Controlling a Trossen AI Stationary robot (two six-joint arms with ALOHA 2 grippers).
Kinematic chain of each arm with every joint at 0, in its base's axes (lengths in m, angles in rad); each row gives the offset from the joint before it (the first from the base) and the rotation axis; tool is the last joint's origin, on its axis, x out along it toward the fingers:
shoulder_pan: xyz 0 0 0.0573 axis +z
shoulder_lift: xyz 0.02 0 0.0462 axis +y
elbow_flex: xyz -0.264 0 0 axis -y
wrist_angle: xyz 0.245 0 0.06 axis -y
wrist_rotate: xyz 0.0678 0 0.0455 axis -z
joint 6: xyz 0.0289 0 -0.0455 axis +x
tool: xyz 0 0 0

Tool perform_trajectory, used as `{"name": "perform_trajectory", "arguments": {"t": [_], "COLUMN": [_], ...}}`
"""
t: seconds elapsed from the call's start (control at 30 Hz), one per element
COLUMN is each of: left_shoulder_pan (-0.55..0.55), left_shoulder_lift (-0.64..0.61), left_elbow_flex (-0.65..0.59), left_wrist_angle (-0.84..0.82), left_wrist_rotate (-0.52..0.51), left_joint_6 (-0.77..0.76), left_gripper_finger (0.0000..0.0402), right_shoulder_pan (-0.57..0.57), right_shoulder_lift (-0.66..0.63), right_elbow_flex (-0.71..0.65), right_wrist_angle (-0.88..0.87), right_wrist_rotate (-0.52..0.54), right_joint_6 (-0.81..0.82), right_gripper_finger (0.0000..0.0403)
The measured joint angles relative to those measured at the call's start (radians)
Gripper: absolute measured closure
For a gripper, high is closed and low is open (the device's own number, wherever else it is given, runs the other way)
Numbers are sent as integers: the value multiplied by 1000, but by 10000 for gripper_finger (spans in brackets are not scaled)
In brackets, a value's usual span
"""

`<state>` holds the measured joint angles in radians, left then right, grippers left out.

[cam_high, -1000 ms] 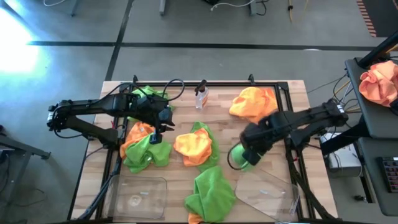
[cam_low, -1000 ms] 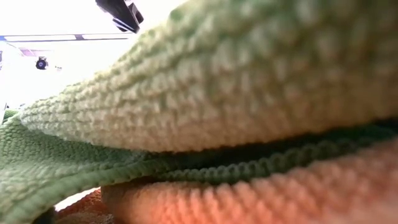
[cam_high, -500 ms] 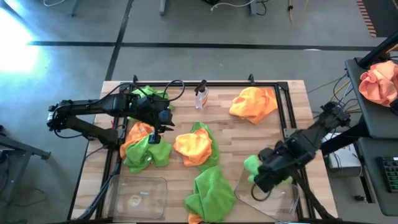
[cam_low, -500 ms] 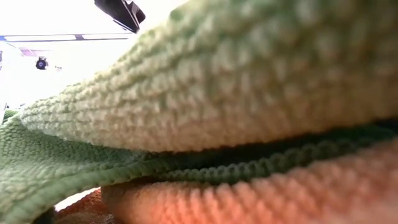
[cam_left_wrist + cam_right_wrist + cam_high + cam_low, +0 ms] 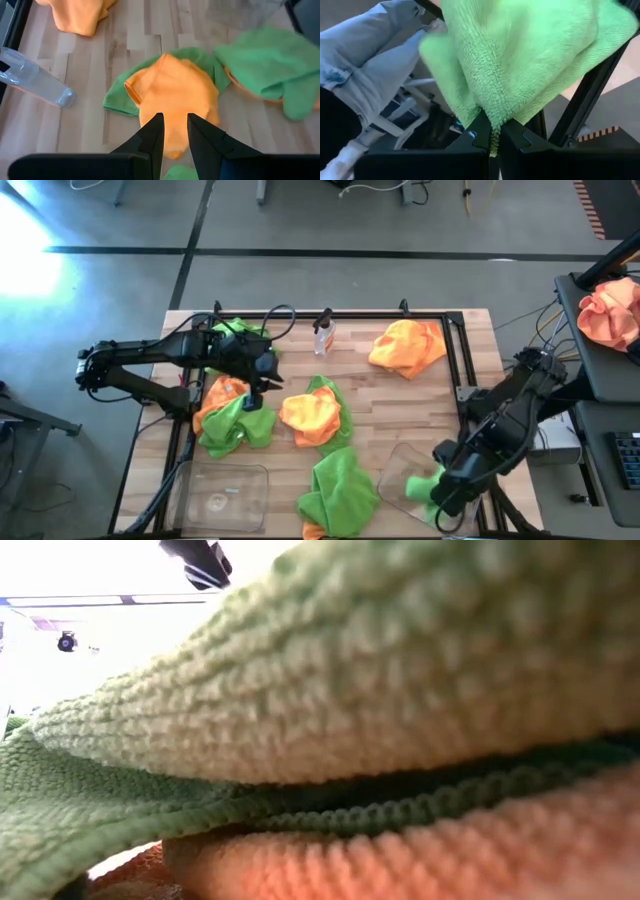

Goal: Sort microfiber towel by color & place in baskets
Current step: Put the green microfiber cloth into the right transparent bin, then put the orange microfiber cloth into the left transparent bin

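My right gripper (image 5: 440, 498) is shut on a lime green microfiber towel (image 5: 520, 55) above the right clear basket (image 5: 402, 462) at the table's near right corner. My left gripper (image 5: 174, 127) hovers open, fingers a little apart, over an orange towel (image 5: 172, 95) that lies on a green one (image 5: 325, 390) mid-table. More towels lie about: orange (image 5: 408, 345) at the far right, green (image 5: 340, 490) at the near edge, an orange-and-green heap (image 5: 230, 418) at the left. The left basket (image 5: 195, 480) stands near left. My right gripper pinches a bunched fold of the green towel (image 5: 490, 119) between its two fingers. The fingers slant downward toward the near right corner. The towel (image 5: 420, 485) bulges out past the fingertips over the basket; whether its lower end touches the basket I cannot tell.
A clear spray bottle (image 5: 322, 335) lies at the far edge. Another green towel (image 5: 240, 330) lies under the left arm. A peach cloth bundle (image 5: 610, 310) sits on a side table. A person's legs (image 5: 365, 60) stand beyond the table. Towels right at the lens (image 5: 400, 670) block the low view.
My right gripper has swung from mid-table toward the near right corner, rolling its wrist, and has carried the green towel over the right basket. The towel stays clamped in the shut fingers.
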<state>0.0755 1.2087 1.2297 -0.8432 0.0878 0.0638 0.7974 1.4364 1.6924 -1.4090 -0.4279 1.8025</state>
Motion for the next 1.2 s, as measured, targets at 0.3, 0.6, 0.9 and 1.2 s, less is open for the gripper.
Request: {"name": "perform_trajectory", "arguments": {"t": [0.3, 0.6, 0.9, 1.2], "left_shoulder_pan": [-8, -13, -13, -14], "left_shoulder_lift": [0, 0, 0, 0], "left_elbow_flex": [0, 0, 0, 0], "left_wrist_angle": [55, 54, 54, 28], "left_wrist_rotate": [2, 2, 2, 2], "left_joint_6": [-78, -110, -108, -99], "left_gripper_finger": [332, 332, 332, 332], "right_shoulder_pan": [26, 24, -9, -63], "right_shoulder_lift": [43, 141, 202, 184], "right_elbow_flex": [-12, -13, -13, -14], "right_wrist_angle": [-6, -53, -56, -161], "right_wrist_rotate": [83, 100, 99, 309], "right_joint_6": [-78, -252, -388, -440], "right_gripper_finger": [394, 383, 324, 291]}}
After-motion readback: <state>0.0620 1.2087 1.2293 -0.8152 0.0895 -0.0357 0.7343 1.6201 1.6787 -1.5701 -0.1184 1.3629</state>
